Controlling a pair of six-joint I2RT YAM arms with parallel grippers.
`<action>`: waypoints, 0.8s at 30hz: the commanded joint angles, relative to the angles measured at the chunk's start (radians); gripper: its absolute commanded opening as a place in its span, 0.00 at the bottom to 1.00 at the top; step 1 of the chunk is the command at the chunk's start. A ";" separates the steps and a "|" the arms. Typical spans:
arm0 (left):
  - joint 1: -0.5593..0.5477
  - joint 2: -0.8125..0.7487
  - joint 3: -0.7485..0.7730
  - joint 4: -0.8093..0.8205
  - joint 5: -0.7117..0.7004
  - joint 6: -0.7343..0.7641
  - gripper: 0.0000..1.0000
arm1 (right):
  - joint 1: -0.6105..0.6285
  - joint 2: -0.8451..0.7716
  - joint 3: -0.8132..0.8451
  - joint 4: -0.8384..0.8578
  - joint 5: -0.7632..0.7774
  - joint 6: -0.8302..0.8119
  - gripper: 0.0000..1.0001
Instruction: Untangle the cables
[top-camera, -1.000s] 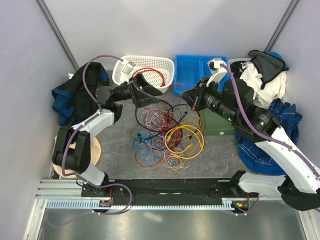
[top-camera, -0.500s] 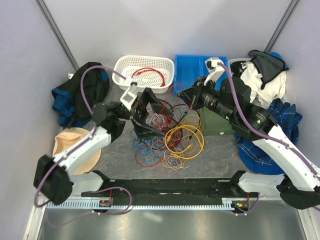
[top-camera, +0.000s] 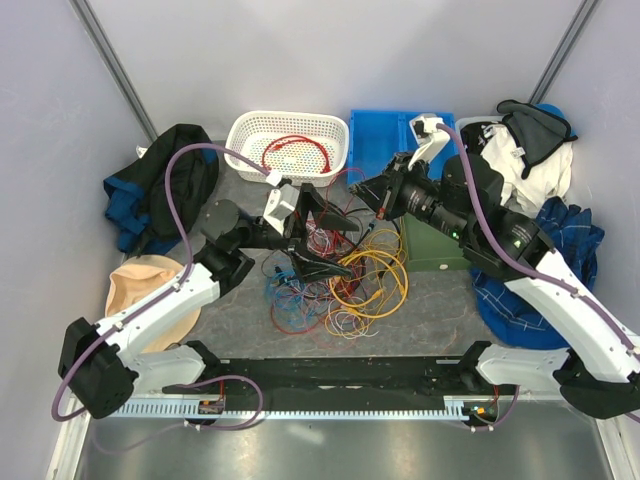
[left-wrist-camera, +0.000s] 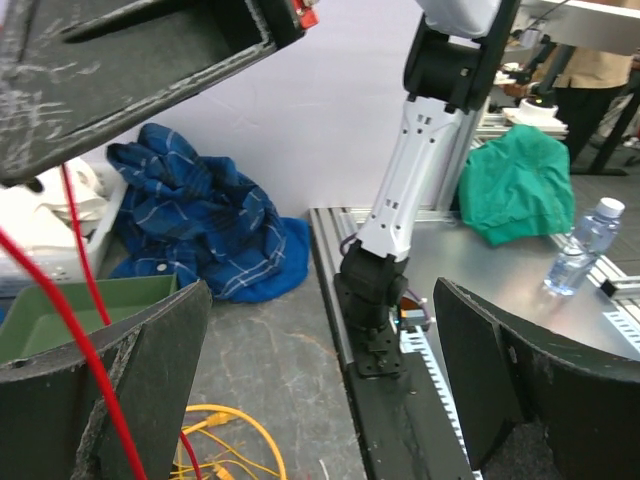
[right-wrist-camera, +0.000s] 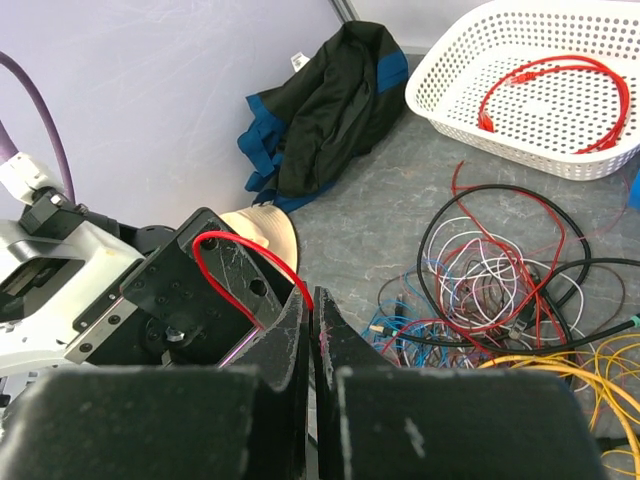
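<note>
Nearest us, the cables (top-camera: 335, 285) lie in one tangled heap on the grey table (top-camera: 440, 300) between the two arms. A yellow coil (top-camera: 372, 280) is on the heap's right side, and blue, red and white strands are knotted at its left. A tan cloth (top-camera: 140, 295) sits by the left arm. Over the heap we see the left gripper (top-camera: 350, 243) turned on its side, its fingers spread wide and closing on nothing. In its wrist view a red wire (left-wrist-camera: 85, 340) runs across the front of one finger. Just beyond, the right gripper (top-camera: 368, 192) points toward the left one with its fingers pressed together. Its own camera shows a red strand at the seam between them, so we take it to be clamped on the red wire, which arcs over the left gripper's black body. A green box (top-camera: 432, 250) stands right of the heap. Farther back, a white basket (top-camera: 290, 118) holds a separate red loop (top-camera: 298, 150), with a blue bin (top-camera: 378, 140) beside it. Dark clothing (top-camera: 165, 180) is piled at far left, and plaid and white garments (top-camera: 540, 190) at far right.
</note>
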 joint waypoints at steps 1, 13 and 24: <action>0.001 -0.053 0.013 -0.056 -0.054 0.108 1.00 | 0.001 -0.042 -0.004 0.017 0.000 0.000 0.00; 0.016 -0.131 0.030 -0.222 -0.148 0.234 1.00 | 0.001 -0.096 -0.056 -0.001 -0.005 -0.005 0.00; 0.031 -0.091 0.070 -0.239 -0.177 0.262 1.00 | 0.001 -0.125 -0.096 -0.004 -0.042 0.004 0.00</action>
